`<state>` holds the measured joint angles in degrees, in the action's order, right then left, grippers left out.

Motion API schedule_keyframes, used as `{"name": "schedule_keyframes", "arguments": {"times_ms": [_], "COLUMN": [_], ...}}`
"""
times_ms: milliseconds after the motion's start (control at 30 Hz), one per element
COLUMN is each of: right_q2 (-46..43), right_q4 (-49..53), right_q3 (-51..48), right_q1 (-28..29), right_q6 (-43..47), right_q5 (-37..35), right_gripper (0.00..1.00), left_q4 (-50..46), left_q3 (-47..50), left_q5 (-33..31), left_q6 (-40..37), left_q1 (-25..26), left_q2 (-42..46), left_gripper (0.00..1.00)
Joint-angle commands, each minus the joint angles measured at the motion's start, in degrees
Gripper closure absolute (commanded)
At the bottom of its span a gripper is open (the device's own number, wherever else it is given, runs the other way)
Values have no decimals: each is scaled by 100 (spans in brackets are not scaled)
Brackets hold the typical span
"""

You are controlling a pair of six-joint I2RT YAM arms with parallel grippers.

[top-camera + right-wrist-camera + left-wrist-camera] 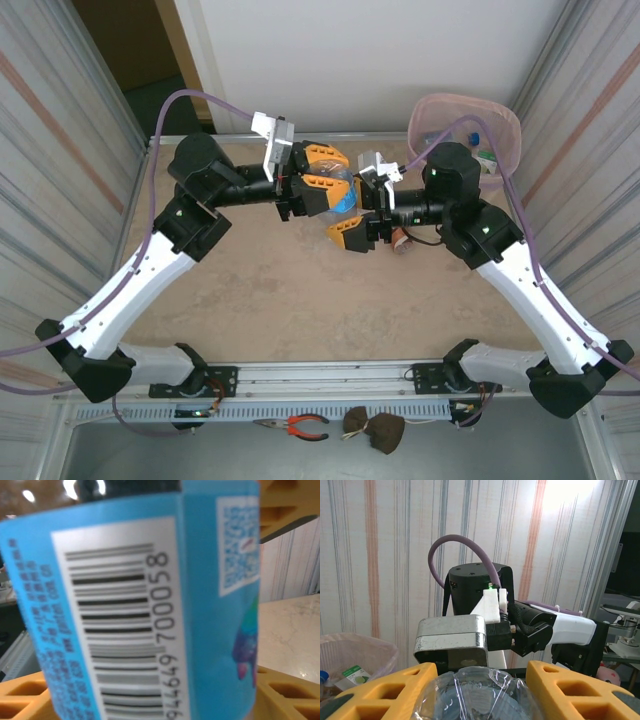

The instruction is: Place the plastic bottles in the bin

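Centre of the top view: left pincer clamped on a clear plastic bottle, its ends partly hidden by the pincers. Right pincer flanks the blurred blue label; whether it grips cannot be told. Bin, upper right, contains half-hidden bottles.

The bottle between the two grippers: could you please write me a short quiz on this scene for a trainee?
1. True or false: the bin stands at the far right corner of the table.
2. In the right wrist view, the label on the bottle is: A red, B blue, C green.
3. What sits between the fingers of the left gripper?
Key: 1 true; 2 B; 3 the bottle, by its clear end.
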<state>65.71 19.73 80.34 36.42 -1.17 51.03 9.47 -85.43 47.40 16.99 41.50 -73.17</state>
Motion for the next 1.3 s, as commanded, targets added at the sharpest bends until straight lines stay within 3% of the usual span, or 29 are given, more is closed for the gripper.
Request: {"name": "schedule_keyframes", "arguments": {"times_ms": [0, 467, 567, 767, 1000, 1267], "right_q2": [-12, -49, -85, -154, -276, -129], "right_q4": [-2, 24, 24, 36, 93, 344], "right_q3": [116, 184, 175, 157, 169, 487], "right_q1": [48, 41, 17, -179, -893, -2400], "right_q6": [57, 64, 54, -21, -253, -785], "right_q5": [-18, -191, -265, -372, -607, -1062], "right_gripper": [34, 54, 56, 59, 60, 60], "left_q4": [282, 426, 389, 313, 308, 202], "left_q3": [61, 201, 285, 479, 871, 1111], "left_q5": [-152, -298, -459, -871, -1451, -1722], "left_q6": [48, 37, -28, -107, -135, 3], "left_q1": [17, 16, 8, -100, -333, -532], "left_q2": [160, 292, 372, 605, 1016, 1139], "left_gripper": [69, 64, 56, 27, 19, 19]}}
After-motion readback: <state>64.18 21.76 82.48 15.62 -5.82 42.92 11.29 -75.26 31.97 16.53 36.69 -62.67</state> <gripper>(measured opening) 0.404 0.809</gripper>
